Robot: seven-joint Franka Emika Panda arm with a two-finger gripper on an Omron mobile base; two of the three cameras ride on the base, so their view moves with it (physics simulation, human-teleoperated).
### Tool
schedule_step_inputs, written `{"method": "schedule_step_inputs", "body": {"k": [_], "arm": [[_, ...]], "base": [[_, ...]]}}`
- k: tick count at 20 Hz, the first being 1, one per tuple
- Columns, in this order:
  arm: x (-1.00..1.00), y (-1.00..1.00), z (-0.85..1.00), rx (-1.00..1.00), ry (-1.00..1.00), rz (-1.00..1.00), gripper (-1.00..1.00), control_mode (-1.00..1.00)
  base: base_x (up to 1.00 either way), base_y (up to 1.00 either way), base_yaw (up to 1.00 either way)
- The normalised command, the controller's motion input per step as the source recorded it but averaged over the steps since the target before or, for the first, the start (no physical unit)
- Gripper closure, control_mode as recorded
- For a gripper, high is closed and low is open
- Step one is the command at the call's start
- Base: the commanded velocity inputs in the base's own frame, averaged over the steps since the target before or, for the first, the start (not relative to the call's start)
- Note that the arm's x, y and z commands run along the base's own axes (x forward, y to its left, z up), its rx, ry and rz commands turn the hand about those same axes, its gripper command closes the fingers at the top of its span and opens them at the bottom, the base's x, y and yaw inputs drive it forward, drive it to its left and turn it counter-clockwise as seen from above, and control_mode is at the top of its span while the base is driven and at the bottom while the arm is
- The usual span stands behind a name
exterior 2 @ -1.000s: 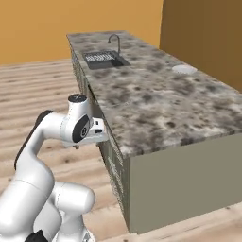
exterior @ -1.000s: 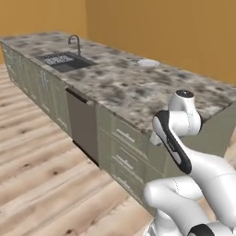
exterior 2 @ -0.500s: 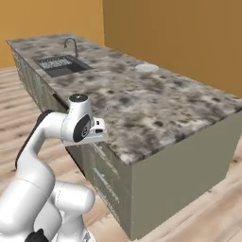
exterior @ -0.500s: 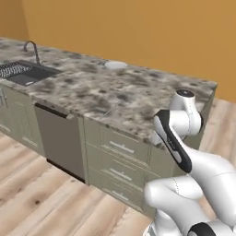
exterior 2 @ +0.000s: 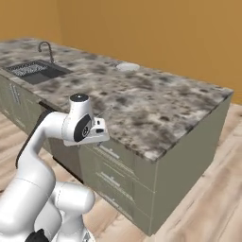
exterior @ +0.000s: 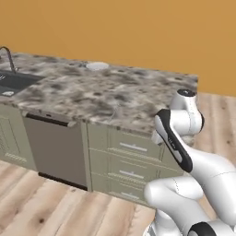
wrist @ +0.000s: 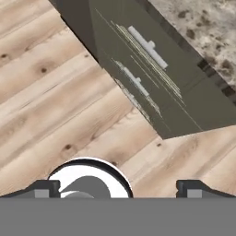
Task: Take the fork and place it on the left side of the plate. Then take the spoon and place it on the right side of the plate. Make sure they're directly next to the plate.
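With the plate (exterior: 97, 66) far back on the worktop (exterior: 110, 94) and the end effector (wrist: 118, 188) spread empty, facing the floor, the base should close in squarely before any reach for cutlery, which I cannot make out.

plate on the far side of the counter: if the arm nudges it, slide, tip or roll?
The plate looks shallow and lies flat on the counter, so it probably slides rather than tips or rolls. The stone-look top seems smooth, so a light push may send it skating. Its low rim likely gives the tool little to grip.
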Motion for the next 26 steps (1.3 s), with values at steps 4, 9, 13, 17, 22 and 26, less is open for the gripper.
{"method": "schedule_step_inputs", "body": {"k": [4, 9, 13, 17, 22, 26], "arm": [[0.00, 0.00, 0.00, 0.00, 0.00, 0.00, -1.00, 1.00], [0.00, 0.00, 0.00, 0.00, 0.00, 0.00, -1.00, 1.00], [0.00, 0.00, 0.00, 0.00, 0.00, 0.00, -1.00, 1.00], [0.00, 0.00, 0.00, 0.00, 0.00, 0.00, -1.00, 1.00], [0.00, 0.00, 0.00, 0.00, 0.00, 0.00, -1.00, 1.00], [0.00, 0.00, 0.00, 0.00, 0.00, 0.00, -1.00, 1.00]], "base": [[0.01, 0.88, -0.44], [0.08, 0.86, -0.45], [0.15, 0.85, -0.45], [0.20, 0.85, -0.45], [0.29, 0.83, -0.45], [0.59, 0.65, -0.39]]}}
